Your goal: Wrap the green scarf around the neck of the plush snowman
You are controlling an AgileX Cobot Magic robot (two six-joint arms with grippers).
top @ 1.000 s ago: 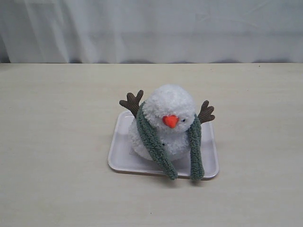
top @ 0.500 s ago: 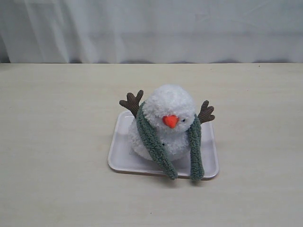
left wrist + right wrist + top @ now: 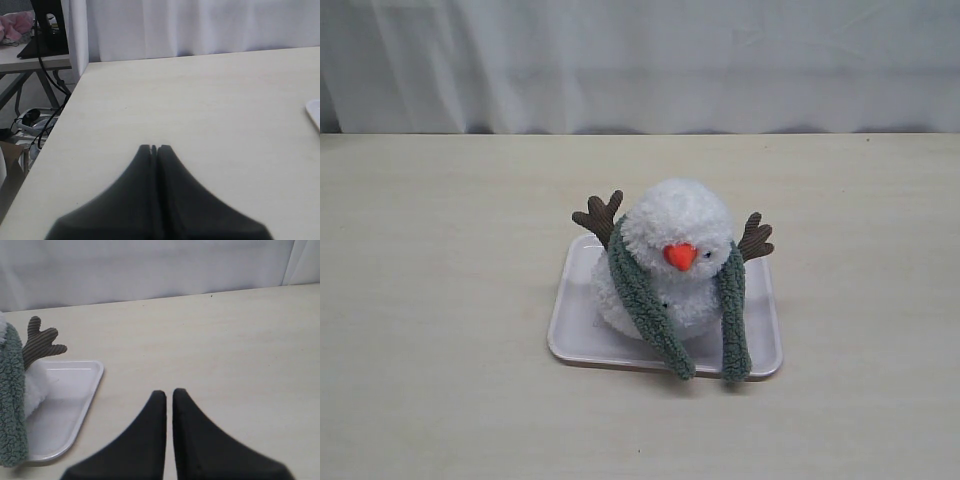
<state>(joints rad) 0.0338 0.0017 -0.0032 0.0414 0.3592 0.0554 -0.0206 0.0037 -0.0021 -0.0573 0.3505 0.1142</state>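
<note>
Count first, since you asked: one plush snowman (image 3: pixel 677 215), one green scarf (image 3: pixel 640 295), one white tray (image 3: pixel 570 335), and two tools. The snowman sits upright on the tray near the middle of the table (image 3: pixel 440 300), orange nose (image 3: pixel 680 256) pointing toward the exterior camera, with two brown twig arms (image 3: pixel 599 215) sticking up on either side. You've got the scarf draped over it so it comes down both sides of the head. Its two ends hang down the front, apart and uncrossed, and both reach the tray's front rim. How it runs behind the head you can't tell from here. Your left tool (image 3: pixel 154 148) has its jaws pressed together on nothing and hangs over bare table, well off from the tray. Your right tool (image 3: pixel 169 392) is closed too, just a sliver showing between the tips, nothing in it. It's near the tray's side but not touching it. Neither tool shows in the exterior view. The table is pale, light-wood-looking and otherwise bare. A white curtain (image 3: pixel 640 60) hangs behind it, and past the table's edge in the left wrist view you can see cables (image 3: pixel 30 117) on the floor and a second table (image 3: pixel 35 60) with a black stand.
</note>
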